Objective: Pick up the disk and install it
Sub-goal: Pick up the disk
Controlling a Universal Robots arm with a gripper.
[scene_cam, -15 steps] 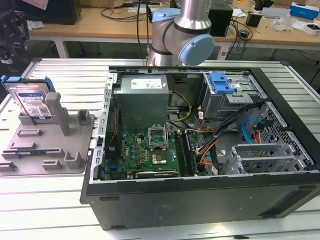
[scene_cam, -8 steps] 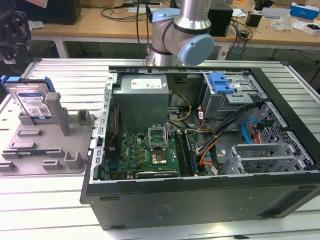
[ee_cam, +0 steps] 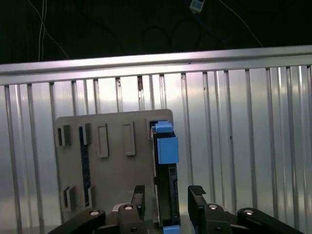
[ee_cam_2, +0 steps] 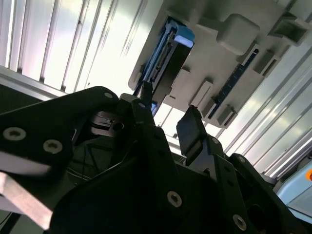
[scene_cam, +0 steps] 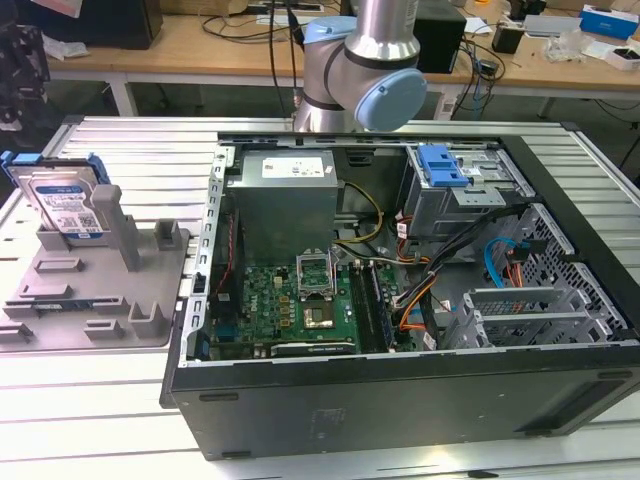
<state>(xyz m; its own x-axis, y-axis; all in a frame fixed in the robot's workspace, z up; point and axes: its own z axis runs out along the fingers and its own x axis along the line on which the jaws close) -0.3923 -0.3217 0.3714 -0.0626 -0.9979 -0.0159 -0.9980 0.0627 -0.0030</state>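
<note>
- Black gripper (ee_cam: 167,190) sits closest in both wrist views, its 2 fingers (ee_cam: 196,197) spread apart and holding nothing.
- Beyond the fingers, in the first wrist view, the disk (ee_cam: 166,165) shows edge-on, lined up with the gap between them but well apart from them.
- In the exterior view the disk (scene_cam: 68,205) stands on edge in a slot of the grey fixture tray (scene_cam: 95,295), at the tray's far corner on the exterior view's left, label facing the camera and blue carrier framing it.
- Tray and open computer case (scene_cam: 400,400) rest side by side on the ribbed metal table (scene_cam: 90,410).
- Inside the case lie a green motherboard (scene_cam: 290,305) and a blue latch (scene_cam: 443,163).
- The arm (scene_cam: 365,60) reaches in at the exterior view's far left edge, its gripper higher than the disk.
</note>
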